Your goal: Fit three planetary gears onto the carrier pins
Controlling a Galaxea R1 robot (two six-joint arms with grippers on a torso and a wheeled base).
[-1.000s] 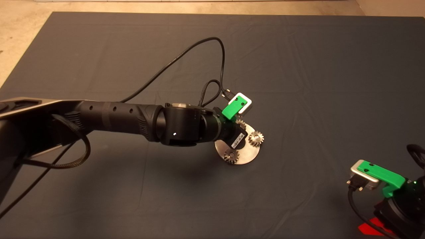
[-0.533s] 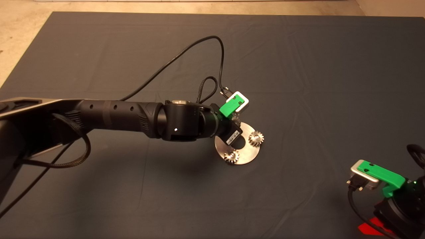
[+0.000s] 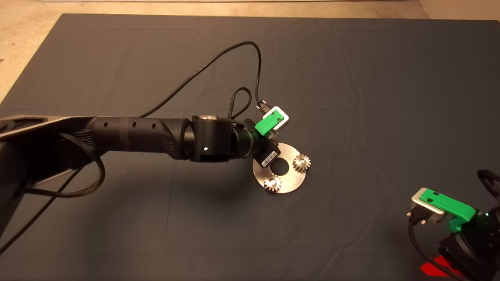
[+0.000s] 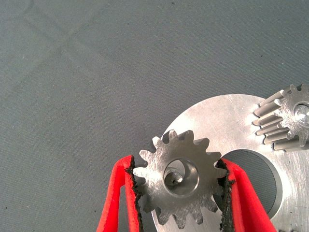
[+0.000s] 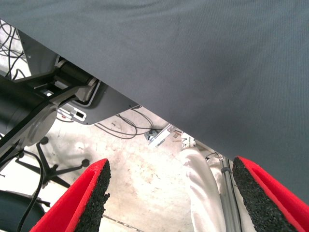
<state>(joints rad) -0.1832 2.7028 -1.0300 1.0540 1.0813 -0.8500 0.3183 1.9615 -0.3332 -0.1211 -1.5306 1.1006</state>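
Two planetary gears (image 3: 301, 162) already sit on the disc (image 3: 291, 183) in the head view, one at its right side, one (image 3: 272, 183) at its near edge, both just beyond the left tool (image 3: 269, 150), which hangs over the disc's far-left rim. Right tool (image 3: 437, 269) waits low at the mat's (image 3: 351, 78) near right corner. Left wrist view: fingers (image 4: 118, 203) clamped on a third gear (image 4: 181, 181), held over the disc's edge beside the central hole (image 4: 256, 179). Right wrist view: pads (image 5: 94, 198) spread apart, with floor past the mat's edge.
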